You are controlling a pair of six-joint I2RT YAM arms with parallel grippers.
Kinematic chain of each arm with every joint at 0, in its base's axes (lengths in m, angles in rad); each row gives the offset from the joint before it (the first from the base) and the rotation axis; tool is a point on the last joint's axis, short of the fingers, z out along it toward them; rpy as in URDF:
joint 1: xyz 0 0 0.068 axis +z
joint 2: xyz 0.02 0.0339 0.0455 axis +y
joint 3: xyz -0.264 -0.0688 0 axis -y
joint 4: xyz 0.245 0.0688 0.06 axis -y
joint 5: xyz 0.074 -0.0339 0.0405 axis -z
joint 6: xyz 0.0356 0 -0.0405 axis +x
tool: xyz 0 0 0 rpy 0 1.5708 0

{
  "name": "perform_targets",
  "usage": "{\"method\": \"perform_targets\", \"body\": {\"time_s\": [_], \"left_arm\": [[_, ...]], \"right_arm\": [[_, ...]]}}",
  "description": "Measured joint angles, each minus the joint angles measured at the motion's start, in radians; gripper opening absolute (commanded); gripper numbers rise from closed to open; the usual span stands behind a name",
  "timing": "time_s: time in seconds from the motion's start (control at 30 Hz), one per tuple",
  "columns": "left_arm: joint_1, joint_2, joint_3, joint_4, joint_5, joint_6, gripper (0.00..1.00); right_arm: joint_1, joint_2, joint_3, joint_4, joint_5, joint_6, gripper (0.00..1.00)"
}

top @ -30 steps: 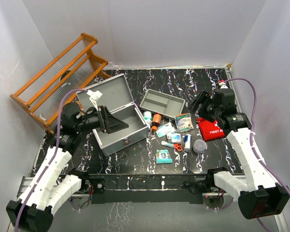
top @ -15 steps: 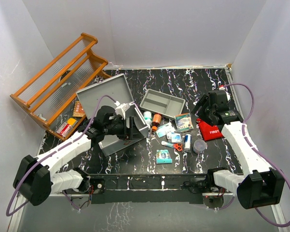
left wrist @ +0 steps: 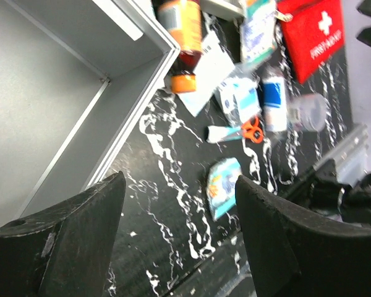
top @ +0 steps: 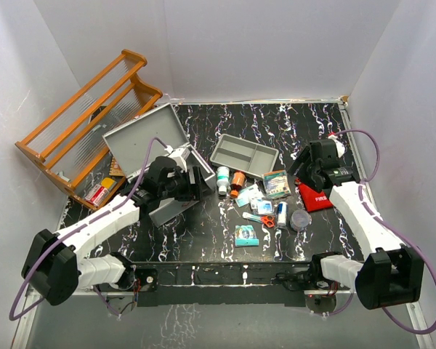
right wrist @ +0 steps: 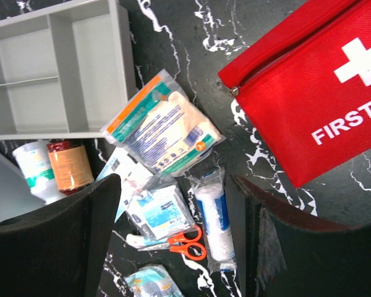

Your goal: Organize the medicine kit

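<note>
The medicine kit (top: 142, 138) is a grey metal case standing open at the left of the table, its lid leaning back. Its bare inside (left wrist: 49, 93) fills the upper left of the left wrist view. My left gripper (top: 200, 185) hovers at the case's right front corner, open (left wrist: 179, 247), with only table between its fingers. My right gripper (top: 305, 163) is open (right wrist: 179, 247) above the loose supplies: a gauze pack (right wrist: 164, 127), a bandage roll (right wrist: 215, 219) and orange scissors (right wrist: 191, 241). The red first aid pouch (right wrist: 315, 80) lies to their right.
A shallow grey three-compartment tray (top: 243, 154) sits behind the pile. An amber bottle (top: 236, 179), a white bottle (top: 222, 177), a teal packet (top: 246, 235) and a round clear container (top: 300, 219) lie around it. A wooden rack (top: 87, 116) leans at the far left.
My left arm has lowered its gripper and moved it slightly right. The open case has shifted and turned to the left. My right gripper came down a little.
</note>
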Motion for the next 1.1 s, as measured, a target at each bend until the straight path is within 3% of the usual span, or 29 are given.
{"method": "perform_targets", "body": {"time_s": [0.2, 0.5, 0.8, 1.1], "left_arm": [[0.0, 0.08, 0.035, -0.001, -0.106, 0.006, 0.72], [0.0, 0.166, 0.099, 0.006, -0.213, 0.003, 0.73], [0.0, 0.229, 0.133, 0.024, -0.163, 0.023, 0.75], [0.002, 0.23, 0.145, 0.026, -0.054, 0.031, 0.76]], "right_arm": [[0.0, 0.053, 0.0, 0.019, 0.124, -0.004, 0.65], [-0.001, 0.227, 0.004, 0.022, 0.303, 0.001, 0.54], [-0.017, 0.364, 0.038, 0.067, 0.372, 0.007, 0.5], [-0.075, 0.448, 0.109, 0.069, 0.443, 0.021, 0.55]]}}
